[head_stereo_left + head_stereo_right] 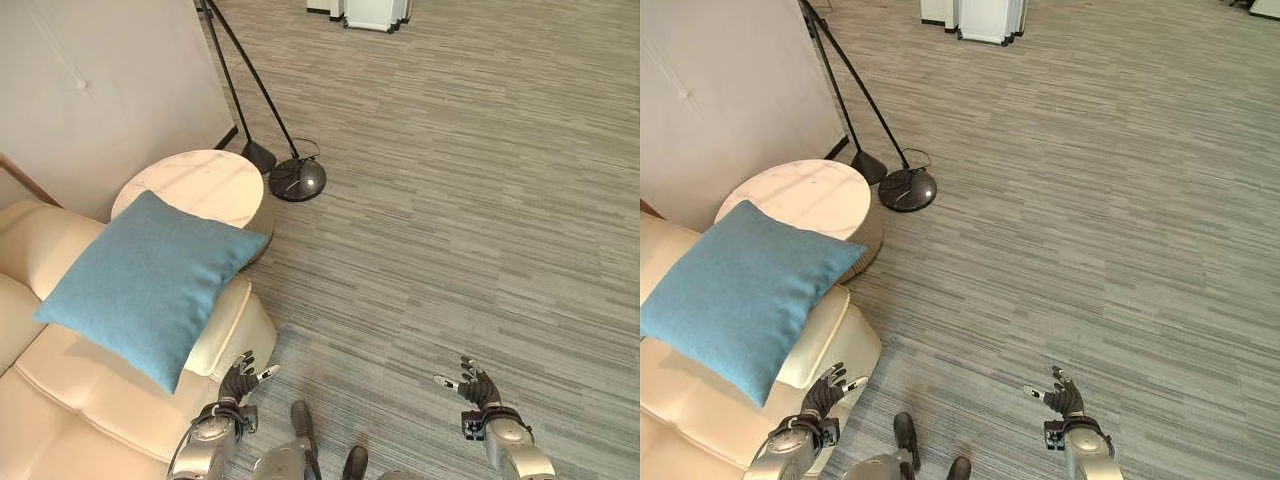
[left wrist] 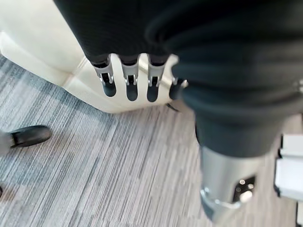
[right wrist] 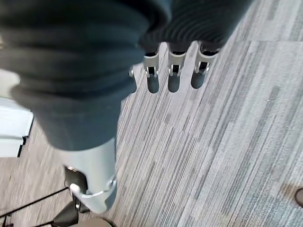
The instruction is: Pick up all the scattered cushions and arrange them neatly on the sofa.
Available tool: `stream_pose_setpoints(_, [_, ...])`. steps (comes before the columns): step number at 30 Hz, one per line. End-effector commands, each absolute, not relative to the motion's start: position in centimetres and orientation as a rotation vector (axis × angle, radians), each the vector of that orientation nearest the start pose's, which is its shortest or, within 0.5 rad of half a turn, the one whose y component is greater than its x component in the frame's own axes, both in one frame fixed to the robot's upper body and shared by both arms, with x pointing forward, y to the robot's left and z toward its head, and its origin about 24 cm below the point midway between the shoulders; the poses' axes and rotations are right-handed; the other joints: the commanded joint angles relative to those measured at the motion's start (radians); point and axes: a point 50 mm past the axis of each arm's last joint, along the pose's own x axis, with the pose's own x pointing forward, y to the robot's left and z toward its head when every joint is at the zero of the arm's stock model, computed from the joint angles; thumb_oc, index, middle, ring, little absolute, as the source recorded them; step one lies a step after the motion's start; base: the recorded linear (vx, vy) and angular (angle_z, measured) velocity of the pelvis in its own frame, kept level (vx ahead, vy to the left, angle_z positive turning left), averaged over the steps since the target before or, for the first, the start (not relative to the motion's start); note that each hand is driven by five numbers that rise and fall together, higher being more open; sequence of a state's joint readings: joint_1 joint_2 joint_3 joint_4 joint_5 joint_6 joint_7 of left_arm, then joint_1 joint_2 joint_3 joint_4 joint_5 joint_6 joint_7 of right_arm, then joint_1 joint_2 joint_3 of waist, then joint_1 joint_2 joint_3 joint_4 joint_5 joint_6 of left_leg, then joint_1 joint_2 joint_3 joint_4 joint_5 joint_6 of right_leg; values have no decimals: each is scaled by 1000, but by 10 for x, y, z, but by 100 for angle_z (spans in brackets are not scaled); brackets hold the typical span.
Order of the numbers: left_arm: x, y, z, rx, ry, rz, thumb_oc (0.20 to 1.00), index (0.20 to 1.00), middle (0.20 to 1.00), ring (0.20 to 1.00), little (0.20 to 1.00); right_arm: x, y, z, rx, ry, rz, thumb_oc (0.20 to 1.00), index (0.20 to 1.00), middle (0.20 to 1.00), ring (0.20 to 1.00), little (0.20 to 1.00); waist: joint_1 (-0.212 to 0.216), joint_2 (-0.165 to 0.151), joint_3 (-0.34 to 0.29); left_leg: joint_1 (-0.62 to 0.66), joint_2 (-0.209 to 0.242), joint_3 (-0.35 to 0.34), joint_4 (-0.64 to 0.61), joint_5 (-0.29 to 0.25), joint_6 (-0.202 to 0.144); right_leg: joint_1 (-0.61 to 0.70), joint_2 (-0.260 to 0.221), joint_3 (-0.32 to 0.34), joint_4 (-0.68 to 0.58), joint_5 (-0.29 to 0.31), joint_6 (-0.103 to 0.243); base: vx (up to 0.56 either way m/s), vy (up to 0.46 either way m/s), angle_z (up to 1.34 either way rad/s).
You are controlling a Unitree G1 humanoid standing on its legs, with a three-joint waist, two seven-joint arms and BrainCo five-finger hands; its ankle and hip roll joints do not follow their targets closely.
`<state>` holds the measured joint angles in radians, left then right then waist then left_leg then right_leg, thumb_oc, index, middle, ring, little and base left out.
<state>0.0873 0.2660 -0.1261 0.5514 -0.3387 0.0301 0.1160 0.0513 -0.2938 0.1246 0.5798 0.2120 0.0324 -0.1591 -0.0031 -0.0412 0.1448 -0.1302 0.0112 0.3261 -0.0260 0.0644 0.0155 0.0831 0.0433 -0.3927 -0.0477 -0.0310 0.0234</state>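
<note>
One cushion up, both hands empty.
One blue cushion [image 1: 145,285] sits tilted on the cream sofa [image 1: 60,400], leaning over its armrest, left of the robot. Left hand [image 1: 240,380] and right hand [image 1: 472,385] hang over the carpet, fingers relaxed, grasping nothing. No other cushions in sight on the floor; straightening likely remains. One round side table [image 1: 205,185], one floor lamp [image 1: 290,175] beyond.

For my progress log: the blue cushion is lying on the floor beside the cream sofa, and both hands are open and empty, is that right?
Not quite. The blue cushion lies on the cream sofa, over its arm, as the left eye view shows. The left hand and right hand are open and empty.
</note>
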Motion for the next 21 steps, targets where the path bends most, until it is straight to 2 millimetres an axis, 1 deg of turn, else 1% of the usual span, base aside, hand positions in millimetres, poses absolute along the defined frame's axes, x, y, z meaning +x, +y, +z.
stream_pose_setpoints(1, [187,230,-77,41,598,194,1000,1000,1000,1000,1000,197,-225,-80,-188,614,-167,1000,1000,1000,1000,1000,36,-4,-31,44,16,-67,-17,-42,-5,-55,-186,86,248,-108,120,112,164,10])
stream_pose_setpoints(2, [187,231,-76,47,594,194,1000,1000,1000,1000,1000,198,-222,-80,-191,614,-156,1000,1000,1000,1000,1000,38,-6,-26,55,12,-76,-17,-53,5,-77,-198,88,307,-93,134,110,172,13])
stream_pose_setpoints(3, [188,234,-74,61,588,193,1000,1000,1000,1000,1000,199,-220,-79,-188,607,-143,1000,1000,1000,1000,1000,37,-6,-18,75,-1,-94,-23,-66,21,-119,-216,101,408,-49,159,117,156,28])
stream_pose_setpoints(4, [188,236,-74,72,588,196,1000,1000,1000,1000,1000,199,-218,-79,-187,607,-141,1000,1000,1000,1000,1000,38,-4,-16,85,-5,-106,-29,-72,28,-138,-218,115,452,-38,161,85,104,60])
stream_pose_setpoints(5, [188,236,-74,72,588,196,1000,1000,1000,1000,1000,199,-218,-79,-187,607,-141,1000,1000,1000,1000,1000,38,-5,-16,85,-5,-105,-29,-72,28,-139,-218,116,453,-39,162,118,67,89])
stream_pose_setpoints(6, [187,237,-73,72,581,202,1000,1000,1000,1000,1000,198,-215,-81,-175,612,-135,1000,1000,1000,1000,1000,38,-1,-15,109,-13,-137,-40,-82,32,-172,-202,158,484,-40,148,128,28,109])
stream_pose_setpoints(7, [188,237,-72,68,576,206,1000,1000,1000,1000,1000,198,-214,-81,-170,612,-134,1000,1000,1000,1000,1000,38,1,-10,115,-16,-154,-40,-84,32,-183,-192,175,462,-46,139,177,16,86])
stream_pose_setpoints(9, [190,238,-71,59,566,214,1000,1000,1000,1000,1000,200,-213,-81,-167,612,-133,1000,1000,1000,1000,1000,40,7,-6,116,-16,-187,-35,-88,28,-206,-176,207,378,-53,123,143,-43,72])
stream_pose_setpoints(10, [190,238,-71,57,567,219,1000,1000,1000,1000,1000,201,-214,-80,-168,607,-135,1000,1000,1000,1000,1000,36,7,3,127,-18,-206,-34,-95,25,-214,-172,225,326,-48,120,99,-47,83])
stream_pose_setpoints(11, [190,238,-71,57,567,219,1000,1000,1000,1000,1000,202,-214,-80,-168,607,-135,1000,1000,1000,1000,1000,36,8,1,123,-17,-206,-33,-94,25,-214,-170,224,321,-44,119,186,-106,79])
stream_pose_setpoints(12, [192,238,-70,50,562,227,1000,1000,1000,1000,1000,203,-215,-79,-167,604,-141,1000,1000,1000,1000,1000,28,0,11,138,-28,-247,-30,-105,20,-243,-165,277,194,0,127,197,-116,65])
stream_pose_setpoints(13, [194,238,-70,49,559,231,1000,1000,1000,1000,1000,203,-215,-79,-165,603,-145,1000,1000,1000,1000,1000,23,-4,16,145,-30,-267,-26,-112,18,-258,-165,302,146,27,133,327,-172,73])
stream_pose_setpoints(14, [196,237,-71,47,561,242,1000,1000,1000,1000,1000,203,-216,-80,-161,607,-155,1000,1000,1000,1000,1000,12,0,33,169,-27,-298,-27,-127,13,-292,-159,334,97,59,139,244,-113,65])
stream_pose_setpoints(16, [197,237,-70,46,554,241,1000,1000,1000,1000,1000,202,-216,-80,-160,608,-153,1000,1000,1000,1000,1000,1,-4,39,178,-29,-332,-22,-135,7,-312,-154,361,47,81,150,224,-108,58])
stream_pose_setpoints(18, [198,237,-70,45,554,247,1000,1000,1000,1000,1000,201,-217,-80,-165,610,-155,1000,1000,1000,1000,1000,-14,-7,43,202,-29,-370,-29,-149,3,-336,-139,383,42,97,156,293,-142,92])
stream_pose_setpoints(19, [201,236,-69,52,548,237,1000,1000,1000,1000,1000,200,-218,-80,-161,609,-159,1000,1000,1000,1000,1000,-22,-17,35,217,-35,-395,-32,-165,-1,-322,-135,411,32,95,153,350,-179,84])
stream_pose_setpoints(20, [199,235,-71,52,555,237,1000,1000,1000,1000,1000,198,-217,-82,-155,618,-157,1000,1000,1000,1000,1000,-28,-24,30,235,-34,-415,-32,-177,-6,-310,-126,429,40,98,142,334,-197,76])
stream_pose_setpoints(21, [199,234,-71,49,557,234,1000,1000,1000,1000,1000,197,-217,-82,-153,620,-157,1000,1000,1000,1000,1000,-30,-25,24,242,-29,-429,-27,-183,-10,-300,-124,433,39,102,137,296,-209,89])
